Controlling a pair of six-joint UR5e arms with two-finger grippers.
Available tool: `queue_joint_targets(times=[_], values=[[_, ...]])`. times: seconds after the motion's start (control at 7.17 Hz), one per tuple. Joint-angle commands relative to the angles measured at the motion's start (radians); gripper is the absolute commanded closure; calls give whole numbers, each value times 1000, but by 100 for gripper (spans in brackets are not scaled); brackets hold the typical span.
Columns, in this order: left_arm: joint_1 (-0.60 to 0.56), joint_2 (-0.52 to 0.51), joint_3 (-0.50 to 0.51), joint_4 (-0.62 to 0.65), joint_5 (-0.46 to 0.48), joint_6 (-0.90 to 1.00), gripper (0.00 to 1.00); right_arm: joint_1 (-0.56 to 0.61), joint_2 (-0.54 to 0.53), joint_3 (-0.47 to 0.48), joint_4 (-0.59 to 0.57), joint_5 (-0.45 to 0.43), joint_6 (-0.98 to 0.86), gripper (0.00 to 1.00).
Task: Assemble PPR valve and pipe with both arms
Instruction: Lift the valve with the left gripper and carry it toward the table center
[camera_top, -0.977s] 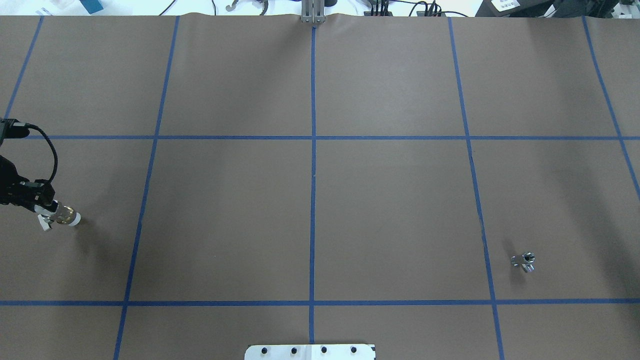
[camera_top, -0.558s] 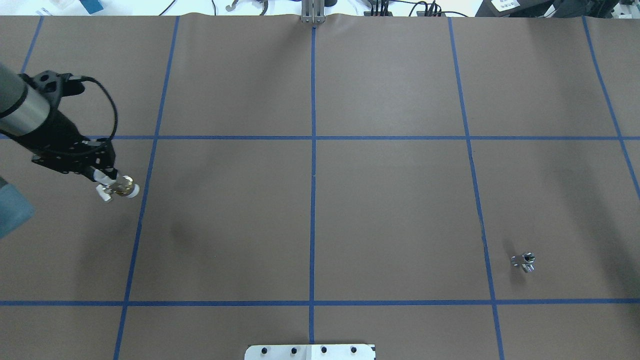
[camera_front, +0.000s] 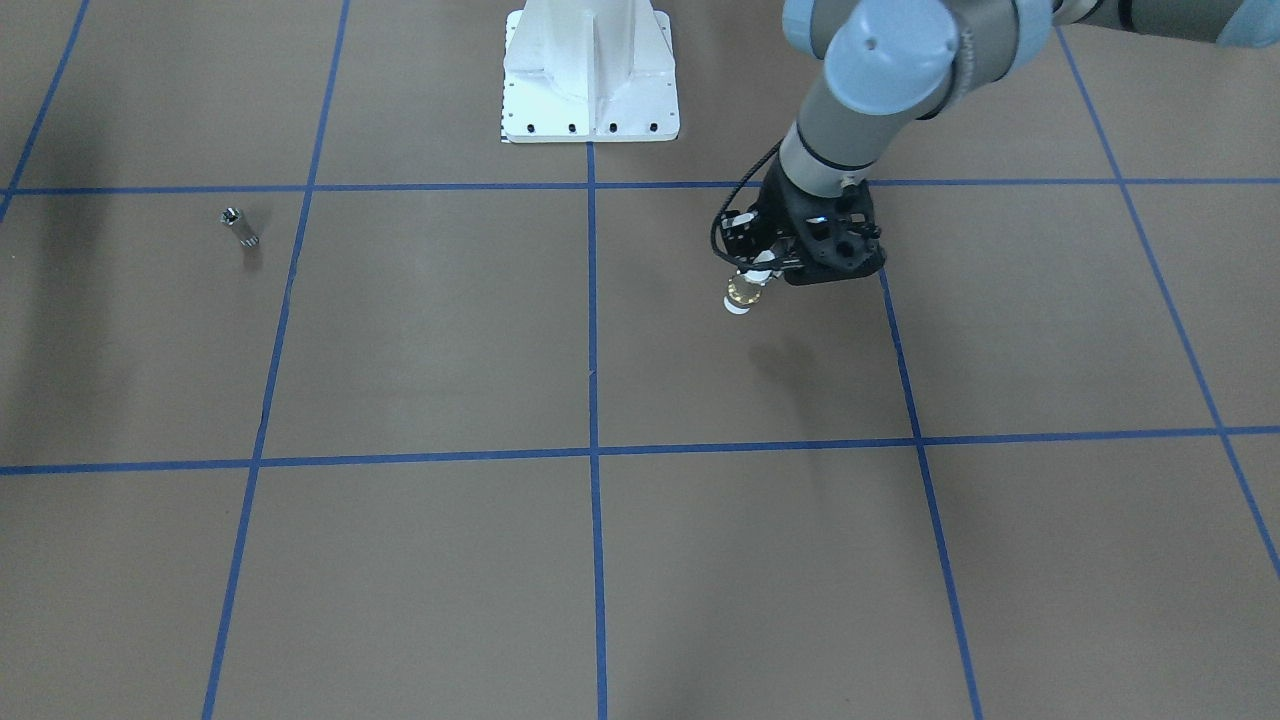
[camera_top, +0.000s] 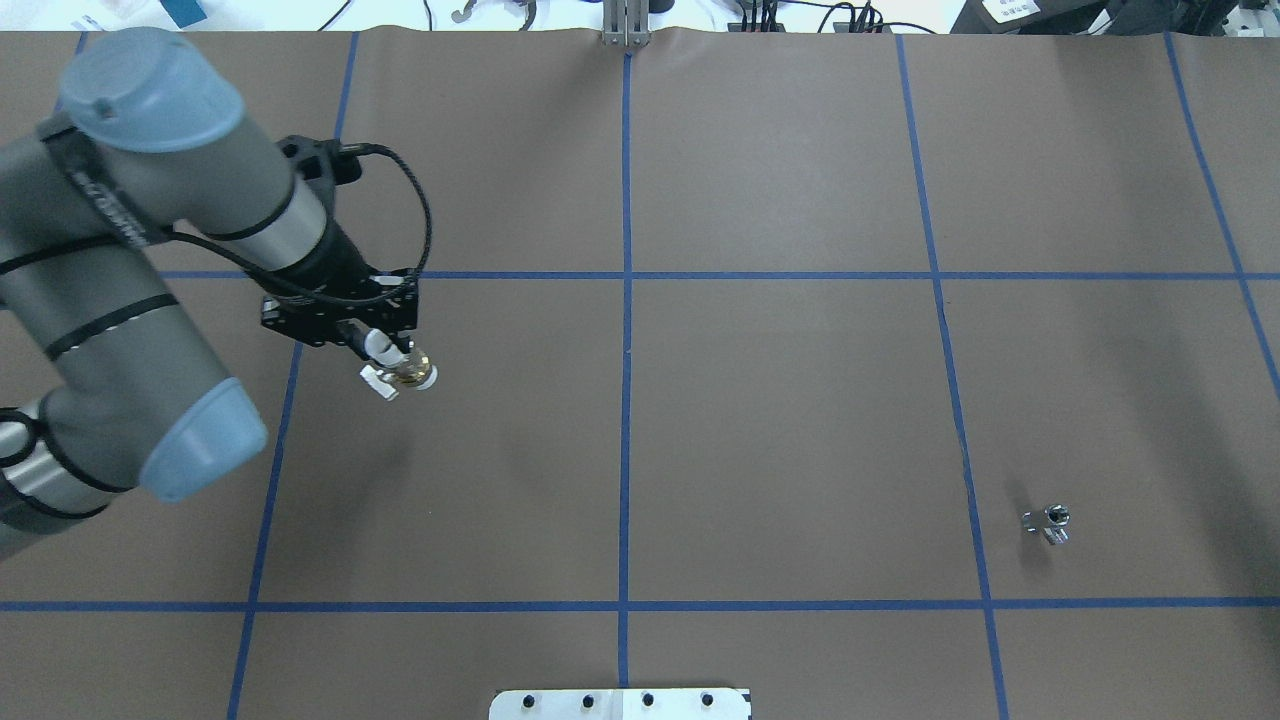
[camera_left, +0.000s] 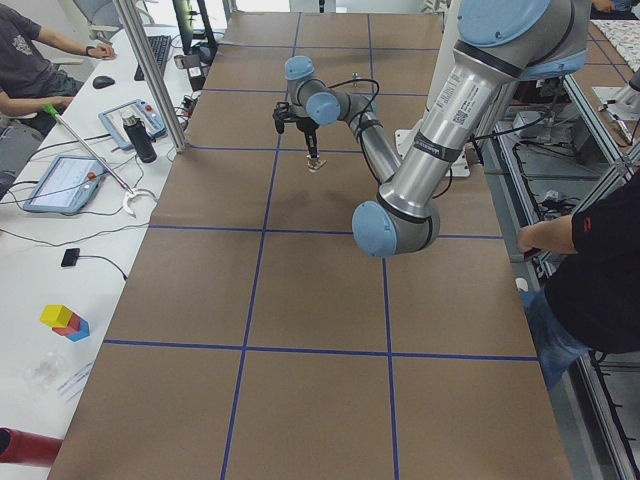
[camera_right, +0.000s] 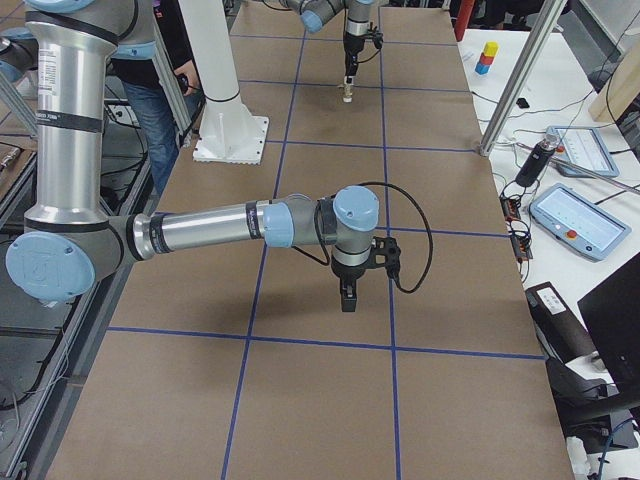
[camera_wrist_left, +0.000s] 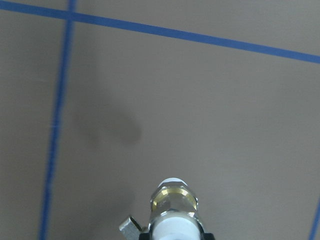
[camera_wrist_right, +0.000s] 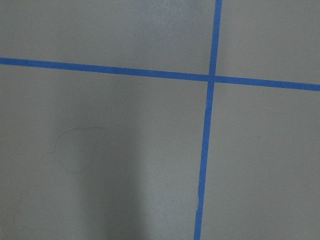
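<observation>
- Valve (camera_top: 402, 369) — its long axis runs in line with the left end effector (camera_top: 380, 348), free white end pointing down, clear of the surface (camera_top: 780, 420).
- The left end effector is clamped on the valve's other white end; the lever (camera_wrist_left: 129, 227) juts sideways.
- The pipe (camera_top: 1047, 523) shows in the overhead and front views, on the surface well apart, on the robot's right.
- The right end effector (camera_right: 347, 300) shows only in a side view — I cannot tell whether its fingers are apart or together.
</observation>
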Motion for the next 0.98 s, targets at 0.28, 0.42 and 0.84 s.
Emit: queue_joint_targets(times=[0.28,0.42,0.84], values=[[84,-315,340,-8,102,-71,100,0,1,2,1,0,0,0],[89,-315,355,-34,104,-79,100,0,1,2,1,0,0,0],[121,-352,421,-57,151,-99,100,0,-1,4,1,0,0,0]])
